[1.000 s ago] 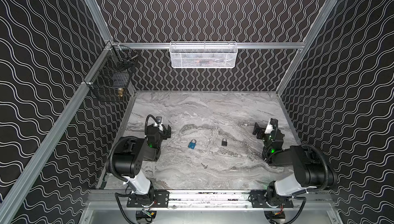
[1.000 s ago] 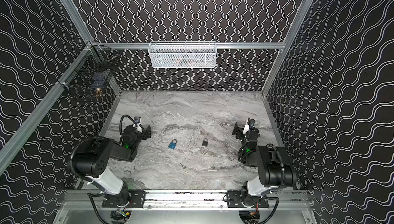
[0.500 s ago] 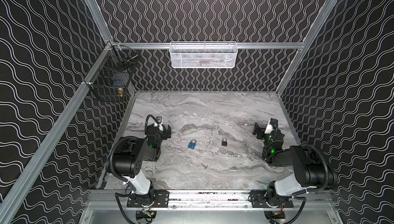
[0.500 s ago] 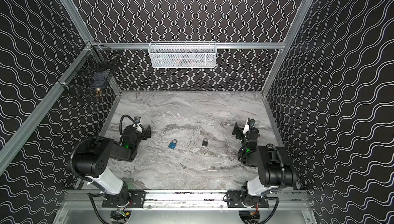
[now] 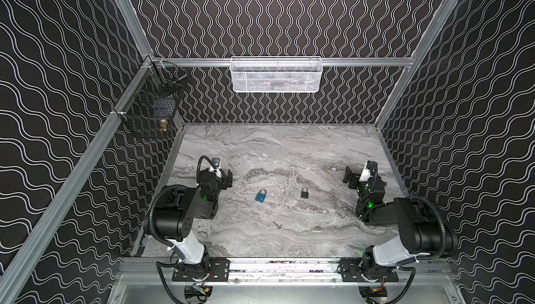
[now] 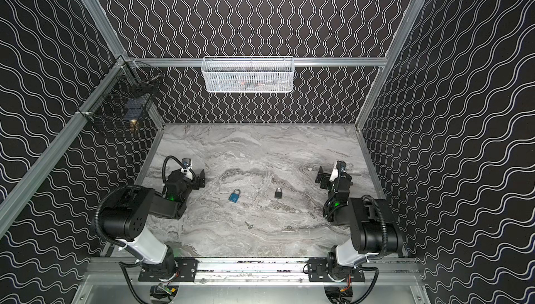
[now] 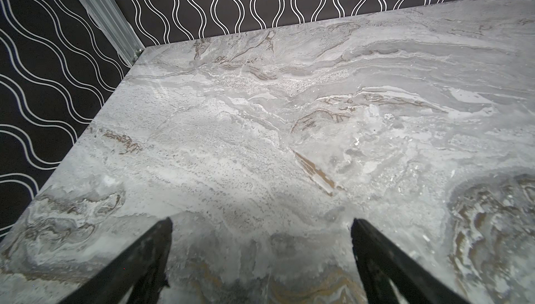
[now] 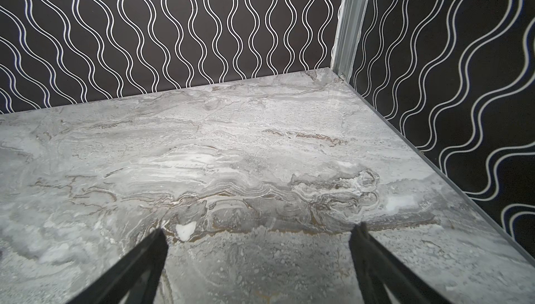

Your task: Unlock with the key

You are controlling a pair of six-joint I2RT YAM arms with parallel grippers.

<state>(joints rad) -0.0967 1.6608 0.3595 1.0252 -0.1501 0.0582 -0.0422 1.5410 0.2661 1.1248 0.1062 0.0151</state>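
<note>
A blue padlock lies mid-table in both top views, with a smaller black padlock to its right. Nearer the front lie two small metal keys, one below the blue padlock and another below the black one. My left gripper rests open at the table's left, well apart from the locks. My right gripper rests open at the right. Both wrist views show only bare marble between the fingers; locks and keys are out of their view.
A white mesh basket hangs on the back rail. A black wire basket hangs on the left rail. Patterned walls close the marble table on three sides, and the arm bases stand along the front rail.
</note>
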